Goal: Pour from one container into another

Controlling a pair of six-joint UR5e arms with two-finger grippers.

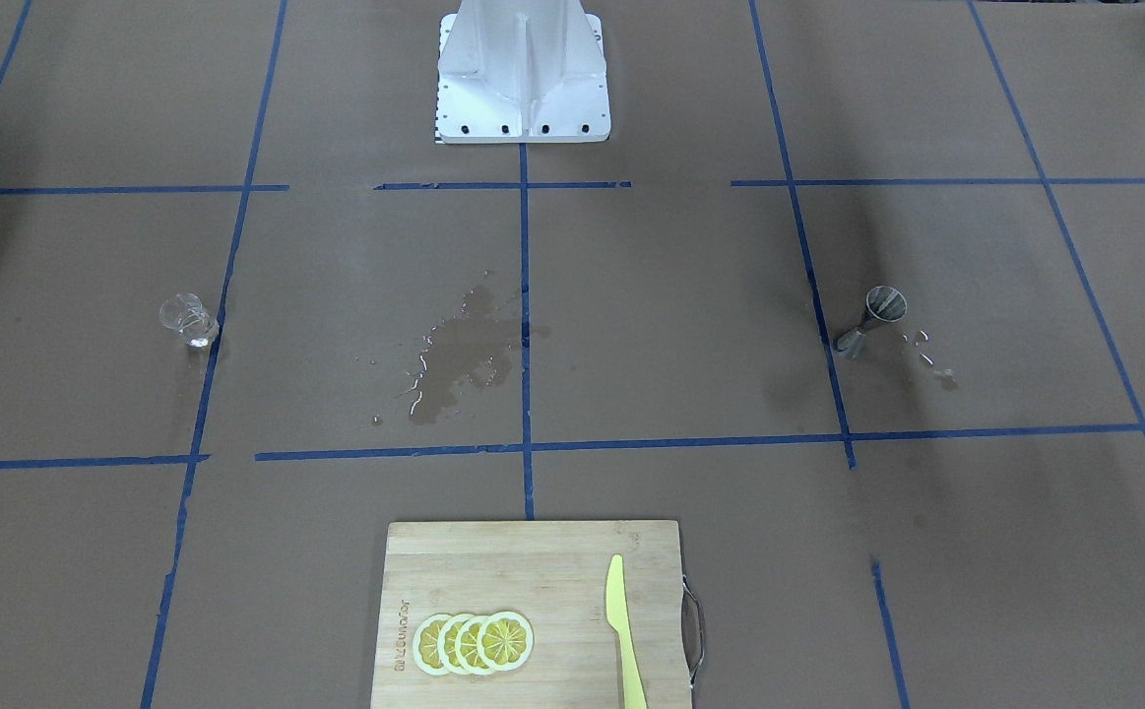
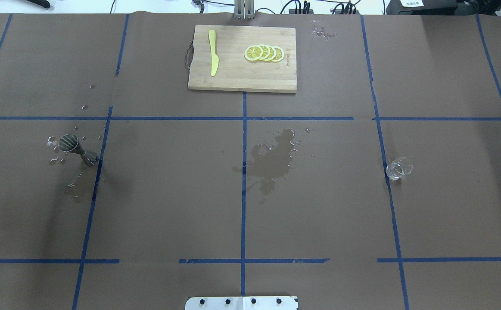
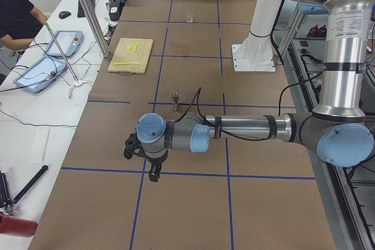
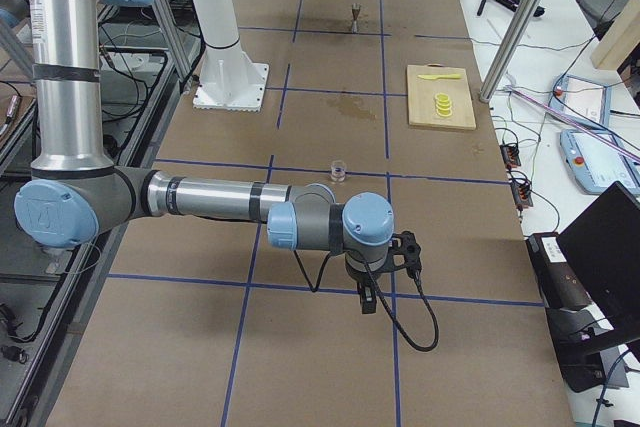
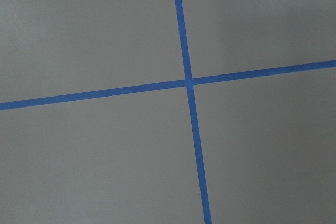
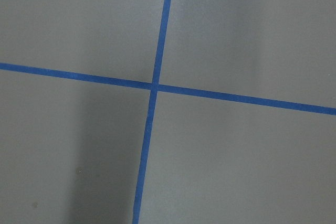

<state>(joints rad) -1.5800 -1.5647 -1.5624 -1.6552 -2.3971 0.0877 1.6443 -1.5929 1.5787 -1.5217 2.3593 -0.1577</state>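
Observation:
The clear glass cup (image 1: 188, 320) (image 2: 399, 168) stands upright on the brown paper, on my right side of the table. It shows small in the side views (image 3: 190, 17) (image 4: 339, 170). The grey steel jigger (image 1: 872, 320) (image 2: 76, 148) (image 3: 176, 101) (image 4: 354, 15) stands upright on my left side, with wet drops around it. My left gripper (image 3: 153, 177) hangs pointing down over the table, well short of the jigger. My right gripper (image 4: 368, 305) hangs the same way, short of the cup. Both show only in side views, so I cannot tell if they are open or shut. The wrist views hold only crossed blue tape.
A wet stain (image 2: 272, 161) spreads across the table's middle. A wooden cutting board (image 2: 241, 79) with lemon slices (image 2: 264, 53) and a yellow knife (image 2: 213, 51) lies at the far edge. The white robot base (image 1: 523, 79) stands at the near edge. A person (image 3: 14, 19) sits beyond the far side.

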